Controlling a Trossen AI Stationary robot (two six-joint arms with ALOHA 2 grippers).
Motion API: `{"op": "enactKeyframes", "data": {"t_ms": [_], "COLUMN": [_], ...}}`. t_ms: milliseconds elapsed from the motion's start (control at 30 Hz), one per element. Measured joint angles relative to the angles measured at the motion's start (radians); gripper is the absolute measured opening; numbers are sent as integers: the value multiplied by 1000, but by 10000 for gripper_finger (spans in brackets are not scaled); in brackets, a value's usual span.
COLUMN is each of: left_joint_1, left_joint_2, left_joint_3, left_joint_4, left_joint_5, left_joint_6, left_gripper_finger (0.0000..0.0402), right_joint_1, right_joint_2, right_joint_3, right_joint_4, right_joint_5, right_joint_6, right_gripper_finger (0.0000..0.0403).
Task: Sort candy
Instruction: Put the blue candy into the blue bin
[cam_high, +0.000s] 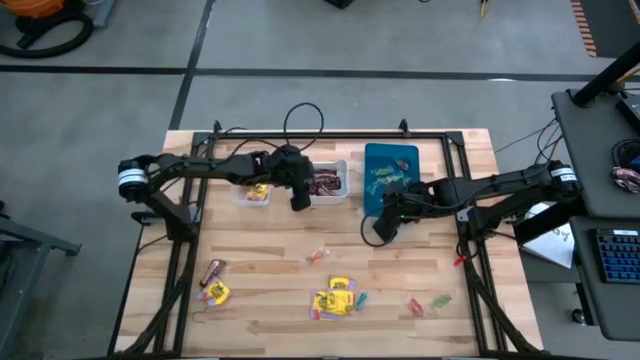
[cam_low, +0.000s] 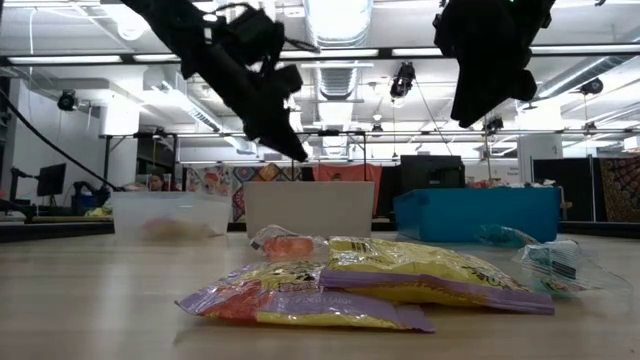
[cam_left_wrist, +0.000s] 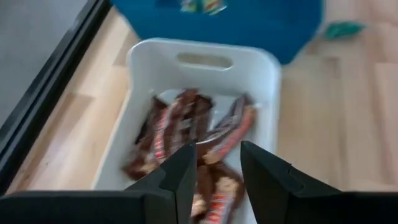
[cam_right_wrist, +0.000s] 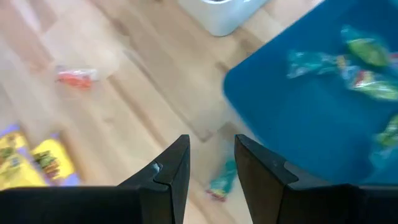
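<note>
Brown-red bars (cam_left_wrist: 186, 134) beneath left gripper (cam_left_wrist: 214, 163)

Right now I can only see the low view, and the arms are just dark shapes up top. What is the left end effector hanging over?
Observer: The left end effector hangs open over the white bin, which holds brown-red candy bars.
Operator: What about the right one?
Observer: The right end effector is open and empty above the table, beside the blue bin.
Operator: Is any candy under it?
Observer: Yes, a small teal wrapped candy lies on the wood just below its fingers.
</note>
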Motion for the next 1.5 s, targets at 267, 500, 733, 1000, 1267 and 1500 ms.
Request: {"op": "enactKeyframes", "data": {"t_ms": [267,500,733,1000,1267,1500], "left_joint_1": [-127,-247,-374,-466,-491,-491], "left_joint_2": [-67,-104,-162,-283,-408,-448], "left_joint_3": [-2,-6,-20,-118,-292,-372], "left_joint_4": [-6,-36,-85,-29,182,302], "left_joint_5": [0,-56,-256,-261,-263,-263], "left_joint_6": [-2,-34,-68,-113,-228,-253], "left_gripper_finger": [110,110,110,110,110,110], "right_joint_1": [72,158,230,239,207,194], "right_joint_2": [0,8,82,192,254,261], "right_joint_3": [1,2,2,2,2,2], "right_joint_4": [39,6,-143,-220,-201,-168], "right_joint_5": [-33,-90,-172,-184,-133,-91], "right_joint_6": [82,227,389,400,353,328], "right_gripper_finger": [118,118,118,118,119,143]}}
